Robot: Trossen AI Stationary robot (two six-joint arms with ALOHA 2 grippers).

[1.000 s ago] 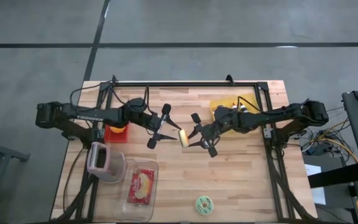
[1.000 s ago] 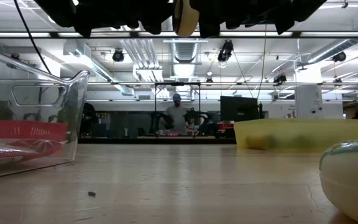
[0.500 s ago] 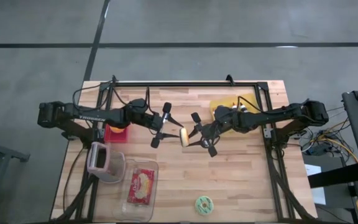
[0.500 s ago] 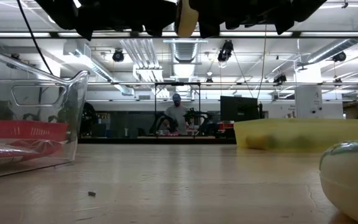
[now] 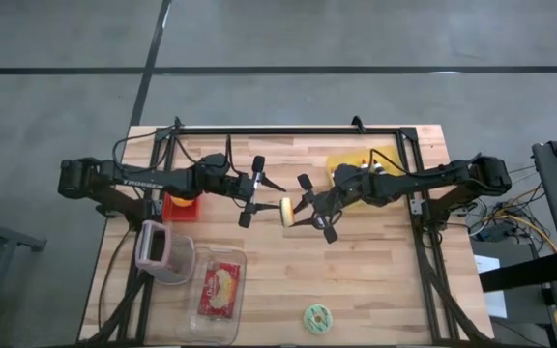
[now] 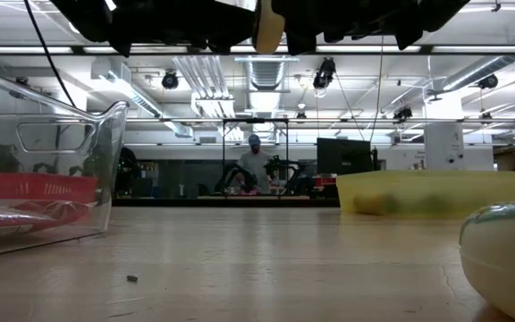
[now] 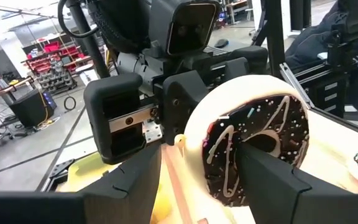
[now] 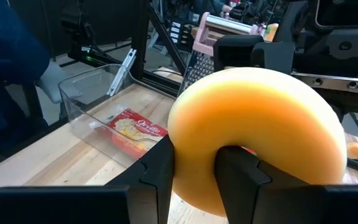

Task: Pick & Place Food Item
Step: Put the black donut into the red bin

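Observation:
A doughnut (image 5: 285, 210) hangs in mid-air over the table's middle, held by my right gripper (image 5: 296, 208). Its plain yellow underside (image 8: 253, 124) faces the right wrist camera. Its chocolate-frosted, sprinkled face (image 7: 253, 143) faces the left wrist camera. My left gripper (image 5: 271, 196) is open just left of the doughnut, at the same height. In the left wrist view one of its fingers (image 7: 272, 180) stands in front of the doughnut's lower part and the other (image 7: 129, 180) off to the side. In the low view the doughnut (image 6: 266, 27) shows at the top among both dark grippers. My right gripper pinches the doughnut's ring (image 8: 194, 155) between its two fingers, one finger (image 8: 238, 168) in the hole and the other (image 8: 160, 168) outside the rim. The fingers come nearly level from the table's right. The doughnut stands on edge, lifted clear of the table. My left gripper stands close against the frosted face; I cannot tell whether it touches.
A yellow tub (image 5: 361, 159) holding food stands at the far right. At the left are a red tray with an orange thing in it and a pink grater (image 5: 153, 249). A clear container (image 5: 220, 290) holds a red box. A small green-frosted doughnut (image 5: 315, 317) lies near the front edge.
My left gripper has turned a little at the wrist, swinging its fingers closer to the doughnut, and has stayed open. My right gripper and the doughnut have kept still.

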